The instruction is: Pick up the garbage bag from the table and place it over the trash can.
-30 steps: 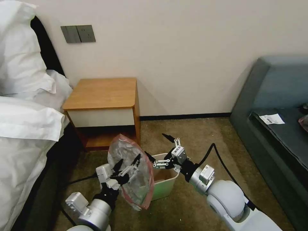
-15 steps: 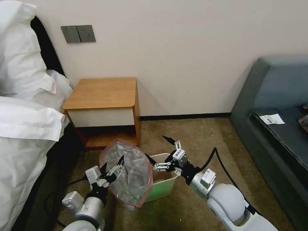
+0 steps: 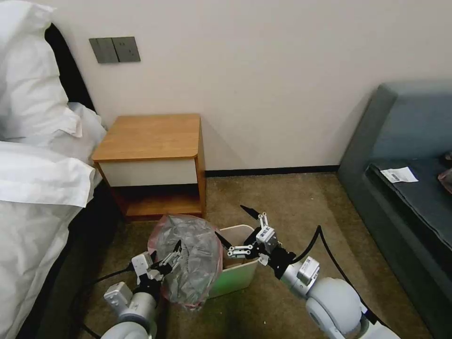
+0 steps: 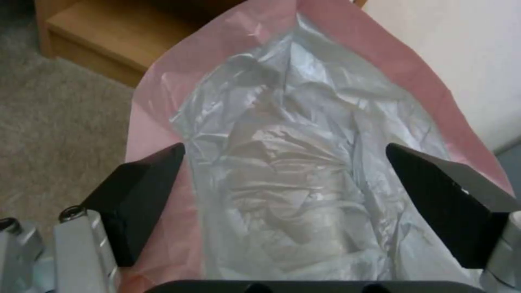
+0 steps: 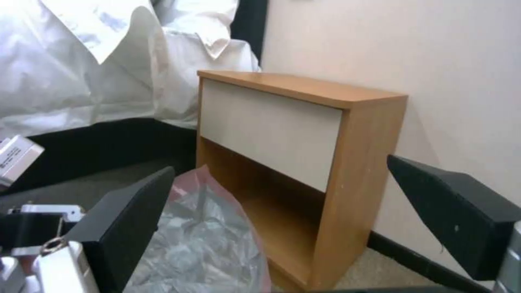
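On your far left the white bedding [image 3: 33,179] hangs beside the table [image 3: 150,136], whose orange-brown top is bare, with the white drawer front and lower shelf facing you. Below its front edge, over the carpet [image 3: 292,197], your left gripper [image 3: 165,262] has its fingers spread wide inside the mouth of the garbage bag [image 3: 188,259]; in the left wrist view the two black fingertips [image 4: 146,191] press outward against the pink rim band on either side, with the crinkled grey plastic bunched between them. The bag hangs just beside the trash can [image 3: 235,278], covering its left edge, and its bottom droops toward the floor. Over the bin's right rim your right gripper [image 3: 238,228] hovers with its fingers spread apart, holding nothing; the bag lies just off its left fingertip. At far right stands the grey sofa [image 3: 405,141].
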Motion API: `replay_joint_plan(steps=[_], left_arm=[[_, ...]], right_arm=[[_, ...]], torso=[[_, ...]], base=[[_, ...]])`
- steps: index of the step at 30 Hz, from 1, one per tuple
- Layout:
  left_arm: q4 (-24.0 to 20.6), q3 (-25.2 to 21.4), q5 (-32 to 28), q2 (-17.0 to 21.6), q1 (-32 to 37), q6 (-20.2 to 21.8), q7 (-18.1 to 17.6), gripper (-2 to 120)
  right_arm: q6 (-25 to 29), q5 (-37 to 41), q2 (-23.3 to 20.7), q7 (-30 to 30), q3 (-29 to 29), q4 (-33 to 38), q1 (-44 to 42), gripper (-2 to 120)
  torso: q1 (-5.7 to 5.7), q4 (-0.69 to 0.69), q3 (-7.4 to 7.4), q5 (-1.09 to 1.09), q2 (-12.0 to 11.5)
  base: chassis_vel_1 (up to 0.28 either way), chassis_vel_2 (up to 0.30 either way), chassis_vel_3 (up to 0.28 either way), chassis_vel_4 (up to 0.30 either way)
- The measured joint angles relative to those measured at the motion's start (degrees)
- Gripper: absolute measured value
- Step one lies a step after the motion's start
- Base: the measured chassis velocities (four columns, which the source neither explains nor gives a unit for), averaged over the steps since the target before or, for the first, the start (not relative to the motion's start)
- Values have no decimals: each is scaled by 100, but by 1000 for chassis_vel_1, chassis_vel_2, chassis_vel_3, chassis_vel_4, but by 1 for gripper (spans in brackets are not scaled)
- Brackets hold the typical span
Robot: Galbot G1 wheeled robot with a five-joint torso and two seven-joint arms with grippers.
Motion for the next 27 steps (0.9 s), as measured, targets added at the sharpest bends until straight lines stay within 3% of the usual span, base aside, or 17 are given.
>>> replay_joint_plan(steps=[5, 9, 15, 27], left_arm=[[-96, -16, -92, 81, 3, 246, -2, 92], [-170, -53, -165, 139, -12, 425, -45, 83], [-173, -163, -297, 146, -39, 638, -66, 85], [-192, -256, -421, 186, -97, 1217, 362, 87]], right_arm=[[91, -23, 119, -18, 98, 5, -117, 100], [263, -72, 283, -80, 174, -65, -247, 100], [427, -115, 388, -136, 237, -152, -354, 100], [476, -205, 486, -174, 145, -211, -288, 100]], torso=[[0, 0, 0, 0, 0], [0, 0, 0, 0, 0], [0, 0, 0, 0, 0], [0, 0, 0, 0, 0]], base=[[0, 0, 0, 0], [0, 0, 0, 0], [0, 0, 0, 0], [0, 0, 0, 0]])
